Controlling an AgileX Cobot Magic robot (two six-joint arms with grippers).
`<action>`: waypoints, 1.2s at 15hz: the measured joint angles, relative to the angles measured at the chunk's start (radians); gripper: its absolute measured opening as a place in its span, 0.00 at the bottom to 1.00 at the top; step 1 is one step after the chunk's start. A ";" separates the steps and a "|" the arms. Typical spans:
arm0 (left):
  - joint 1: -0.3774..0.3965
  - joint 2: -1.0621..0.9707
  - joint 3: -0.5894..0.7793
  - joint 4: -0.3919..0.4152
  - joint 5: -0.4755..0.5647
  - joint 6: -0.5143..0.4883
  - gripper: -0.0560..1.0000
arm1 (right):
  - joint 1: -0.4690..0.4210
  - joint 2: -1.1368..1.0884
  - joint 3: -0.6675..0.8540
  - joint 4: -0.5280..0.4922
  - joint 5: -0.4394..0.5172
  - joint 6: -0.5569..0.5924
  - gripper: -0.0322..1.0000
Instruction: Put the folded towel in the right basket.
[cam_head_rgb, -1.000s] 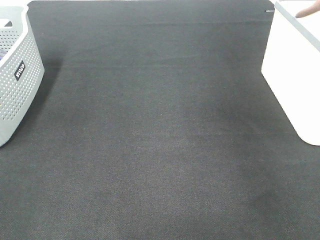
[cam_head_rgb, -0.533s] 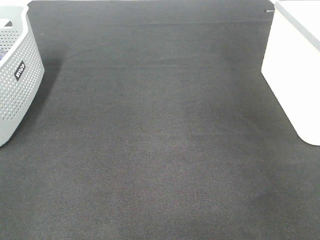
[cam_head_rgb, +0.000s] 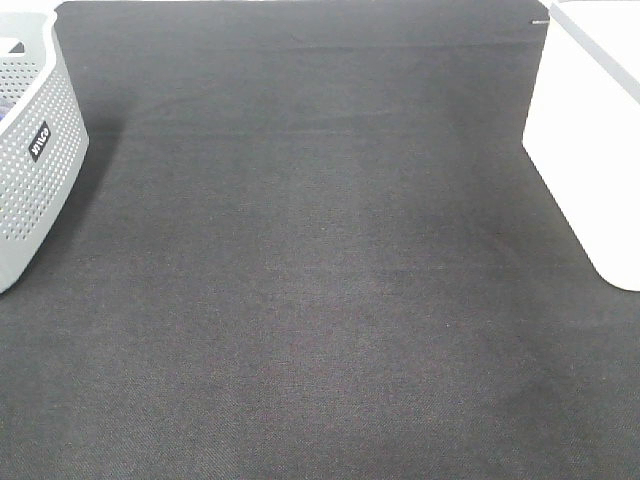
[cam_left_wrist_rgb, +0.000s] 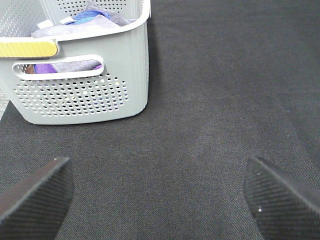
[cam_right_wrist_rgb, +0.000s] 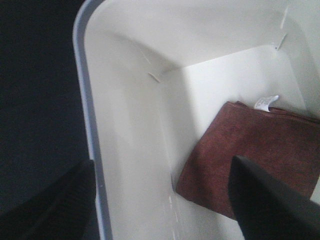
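Your towel (cam_right_wrist_rgb: 250, 150) already lies inside the white basket (cam_head_rgb: 590, 150) at the overhead frame's right edge; your right hand (cam_right_wrist_rgb: 160, 200) hangs open and empty above it, so only the retreat remains

A dark mat (cam_head_rgb: 320, 280) covered the work surface, with a grey perforated basket (cam_head_rgb: 30, 170) bearing a black label (cam_head_rgb: 38, 141) at the left edge and the white, solid-walled right basket (cam_head_rgb: 585, 150) at the right edge, well apart.

Dark charcoal woven mat (cam_head_rgb: 320, 300), faint crease near its far edge, soft even light.
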 joint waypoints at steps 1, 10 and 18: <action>0.000 0.000 0.000 0.000 0.000 0.000 0.88 | 0.019 -0.009 0.000 -0.001 0.000 -0.005 0.71; 0.000 0.000 0.000 0.000 0.000 0.000 0.88 | 0.277 -0.150 0.025 -0.132 0.000 0.006 0.71; 0.000 0.000 0.000 0.000 0.000 0.000 0.88 | 0.280 -0.610 0.604 -0.182 0.000 0.029 0.71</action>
